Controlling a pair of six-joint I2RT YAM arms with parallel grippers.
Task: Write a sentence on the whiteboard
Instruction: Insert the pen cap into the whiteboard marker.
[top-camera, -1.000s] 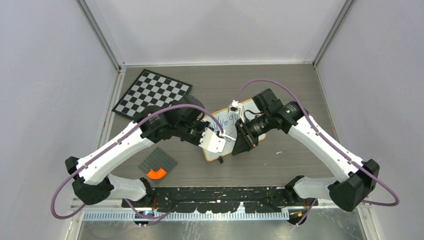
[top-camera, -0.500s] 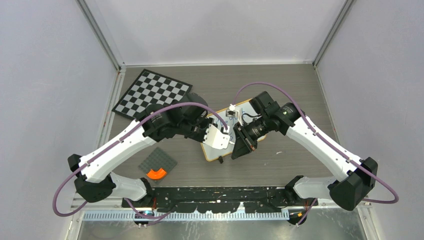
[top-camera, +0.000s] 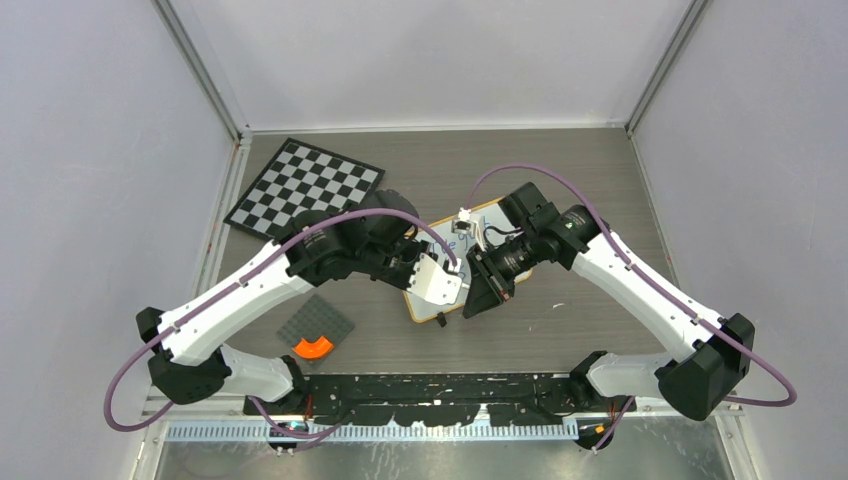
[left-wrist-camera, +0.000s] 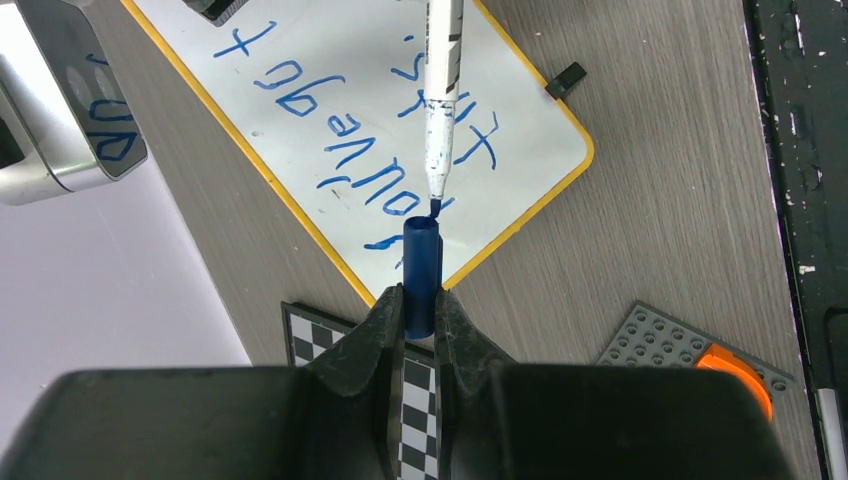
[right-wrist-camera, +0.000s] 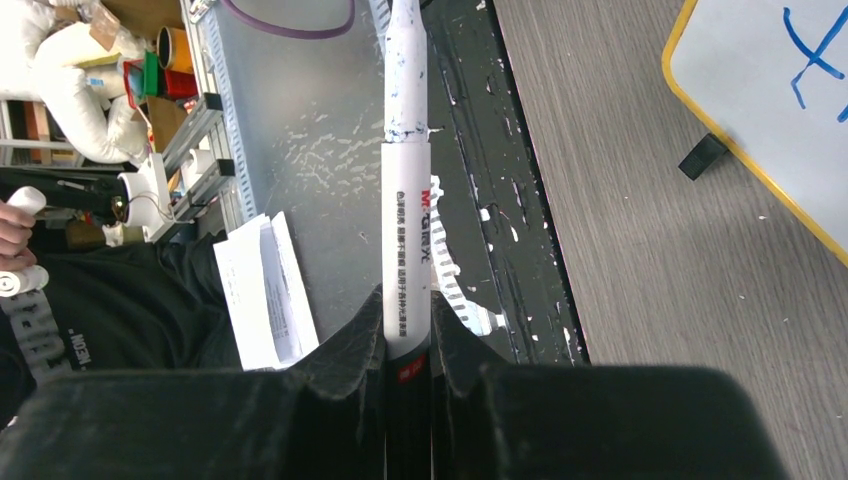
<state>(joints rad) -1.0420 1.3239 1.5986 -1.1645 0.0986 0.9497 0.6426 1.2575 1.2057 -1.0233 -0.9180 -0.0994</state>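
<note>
Over the last second the right arm has barely moved, and the two grippers now sit nearly nose to nose above the whiteboard (left-wrist-camera: 520, 150); a second ago they were already close together. The left gripper (left-wrist-camera: 419, 300) is clamped on a blue cap (left-wrist-camera: 421, 265), open end pointing away; the right gripper (right-wrist-camera: 407, 300) is squeezed round the barrel of a white marker (left-wrist-camera: 441, 90). In the left wrist view the marker's blue tip is right at the cap's mouth, touching it or just about to; can't tell if it's actually in yet.

The board lies flat mid-table, just near-side of the chessboard (top-camera: 305, 185), and it has a few lines of blue handwriting across it; can't read it properly upside down, but it looks like a full sentence to me. So I'd say the writing is done and this is the tidy-up: push the cap home, then put the marker down. Lining the tip up with that little cap is the fiddly part.
</note>
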